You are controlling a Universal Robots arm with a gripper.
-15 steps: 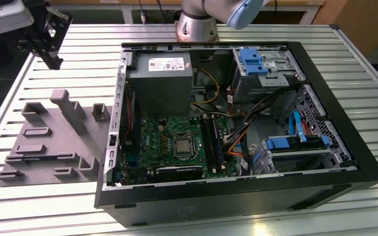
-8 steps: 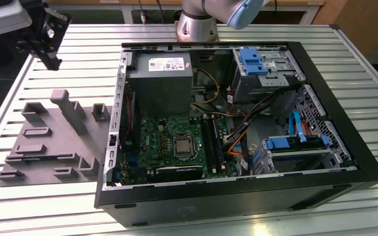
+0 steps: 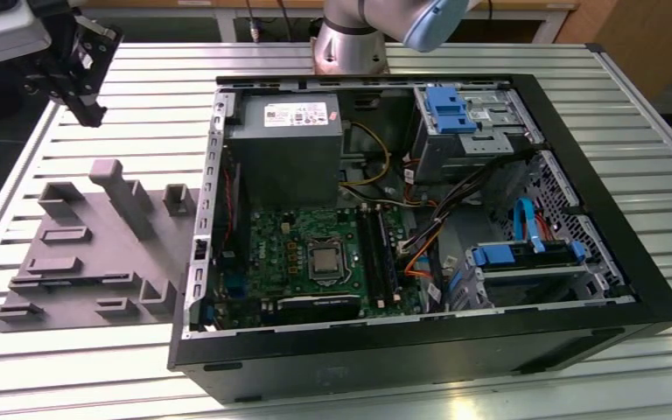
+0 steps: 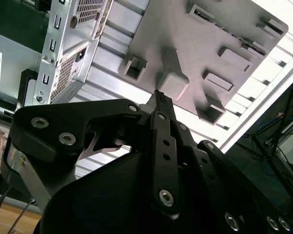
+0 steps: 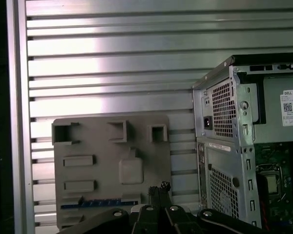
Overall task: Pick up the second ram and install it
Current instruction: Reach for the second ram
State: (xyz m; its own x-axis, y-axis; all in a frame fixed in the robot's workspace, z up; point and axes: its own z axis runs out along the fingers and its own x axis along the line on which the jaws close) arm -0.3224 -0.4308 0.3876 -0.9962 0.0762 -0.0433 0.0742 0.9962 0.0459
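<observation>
second ram [image 5: 100, 203] seated in grey holder's [image 5: 102, 146] long edge slot, long axis along that edge, one end toward open computer case [image 5: 224, 146], claw [image 5: 158, 187] closed, empty, well clear of holder, slatted counter [image 5: 112, 68] beneath

First wrist view: the grey holder plate [image 5: 107, 146] has its edge nearest the gripper [image 5: 158, 188] hidden behind the gripper body. A thin blue strip [image 5: 100, 202] in the plate's long slot is too small to identify. The computer case [image 5: 234, 146] beside the plate is cut off at the picture's edge.
</observation>
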